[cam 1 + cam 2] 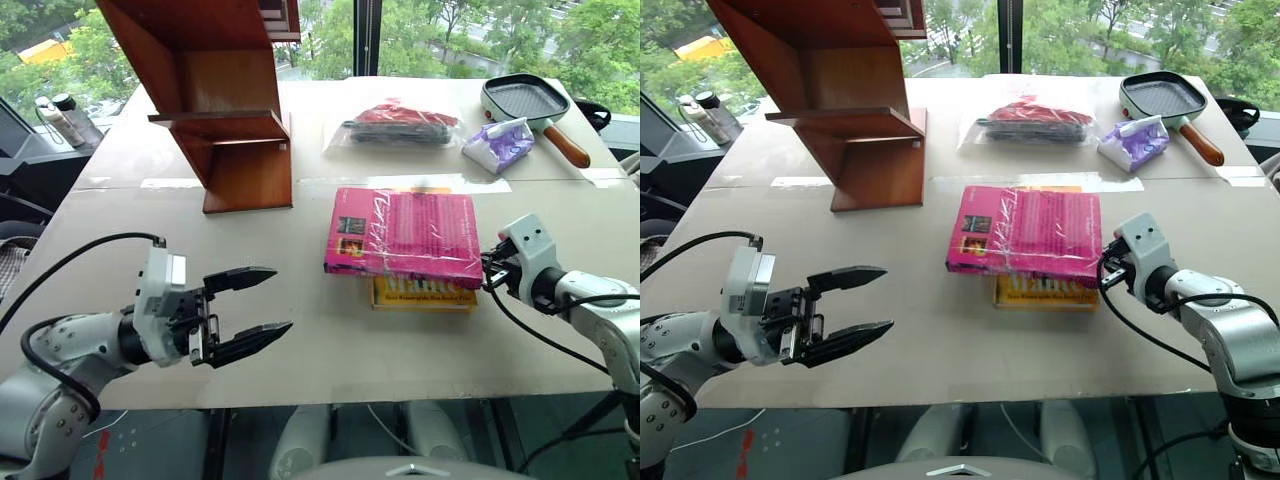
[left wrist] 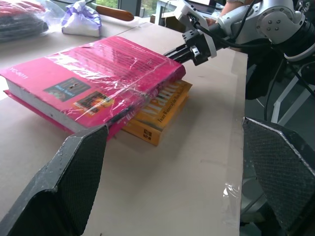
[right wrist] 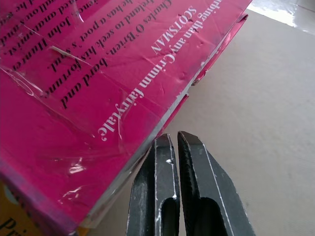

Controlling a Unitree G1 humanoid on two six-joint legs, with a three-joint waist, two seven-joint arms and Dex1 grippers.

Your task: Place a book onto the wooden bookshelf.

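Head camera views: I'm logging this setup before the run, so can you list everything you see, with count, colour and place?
book: one, magenta-pink, plastic-wrapped, table middle, lying on the yellow book
yellow book: one, yellow-orange, under the pink one
wooden bookshelf: one, reddish-brown, far left of the table
bagged item: one, red and dark, in clear plastic, far middle
purple pouch: one, purple and white, beside the pan
grill pan: one, pale rim, dark inside, brown handle, far right
table: one, beige
left claw: one, black, open, near left, clear of the books
right claw: one, black, shut, at the pink book's right edge
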